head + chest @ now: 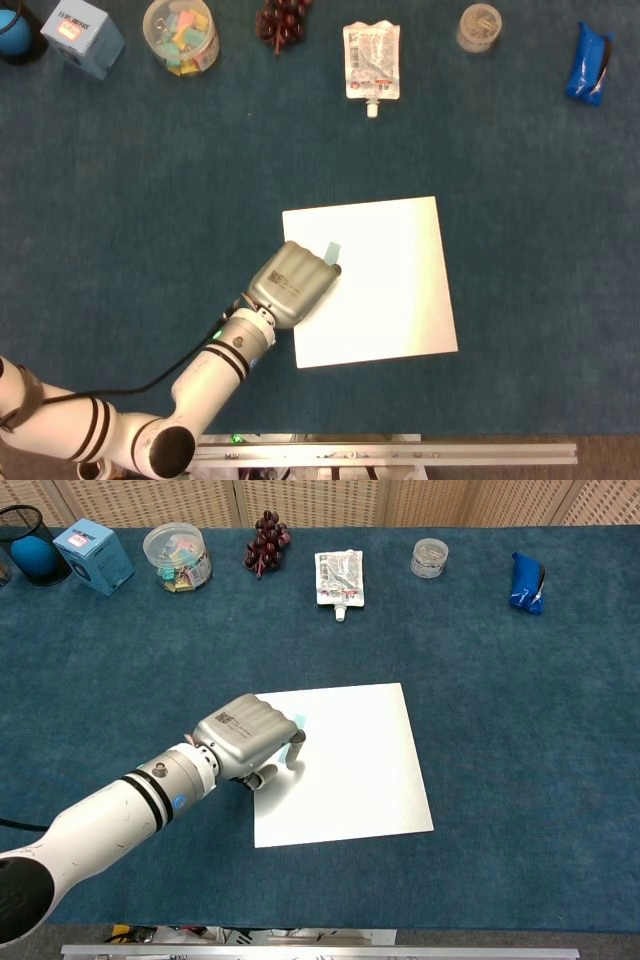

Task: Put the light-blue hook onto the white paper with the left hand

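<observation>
The white paper (385,290) (350,770) lies flat on the blue cloth near the table's front. The small light-blue hook (331,248) (299,721) rests on the paper's left part, at the fingertips of my left hand (293,281) (248,737). That hand is low over the paper's left edge, knuckles up and fingers bent downward with a gap to the thumb. Part of the hook shows between them, and it peeks out beyond them. My right hand appears in neither view.
Along the far edge stand a blue box (92,555), a clear tub of clips (177,556), dark grapes (264,538), a white pouch (339,577), a small clear jar (429,557) and a blue packet (526,583). A black cup holding a blue ball (28,548) is far left.
</observation>
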`<state>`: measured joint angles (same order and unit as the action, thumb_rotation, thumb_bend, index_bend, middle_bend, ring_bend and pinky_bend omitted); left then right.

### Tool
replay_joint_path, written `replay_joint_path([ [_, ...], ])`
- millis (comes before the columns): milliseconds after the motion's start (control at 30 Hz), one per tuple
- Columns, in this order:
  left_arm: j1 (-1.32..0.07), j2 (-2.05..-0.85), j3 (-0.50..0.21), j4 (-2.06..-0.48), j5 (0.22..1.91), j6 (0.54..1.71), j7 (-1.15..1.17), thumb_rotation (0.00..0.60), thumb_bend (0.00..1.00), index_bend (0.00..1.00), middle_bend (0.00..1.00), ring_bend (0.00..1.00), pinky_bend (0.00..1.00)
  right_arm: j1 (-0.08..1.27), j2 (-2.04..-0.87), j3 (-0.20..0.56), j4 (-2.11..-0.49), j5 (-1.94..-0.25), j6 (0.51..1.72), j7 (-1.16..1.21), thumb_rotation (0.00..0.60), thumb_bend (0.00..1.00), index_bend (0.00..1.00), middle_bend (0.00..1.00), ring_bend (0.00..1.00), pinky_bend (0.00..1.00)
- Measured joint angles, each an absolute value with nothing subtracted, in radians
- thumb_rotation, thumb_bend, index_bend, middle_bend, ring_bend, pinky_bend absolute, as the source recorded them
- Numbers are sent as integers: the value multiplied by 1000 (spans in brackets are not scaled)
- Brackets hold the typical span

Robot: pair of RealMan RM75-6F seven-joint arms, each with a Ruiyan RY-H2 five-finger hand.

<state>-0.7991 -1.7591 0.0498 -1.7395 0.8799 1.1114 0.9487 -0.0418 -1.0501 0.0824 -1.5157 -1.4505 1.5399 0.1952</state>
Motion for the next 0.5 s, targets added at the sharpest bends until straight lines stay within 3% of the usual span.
replay_joint_path([
  [500, -757, -1642, 49, -1812, 944, 1150, 860, 594, 434, 428, 933, 973, 1000, -31, -1051, 84, -1525, -1458, 1534, 183, 600, 351, 233, 372, 308, 303],
])
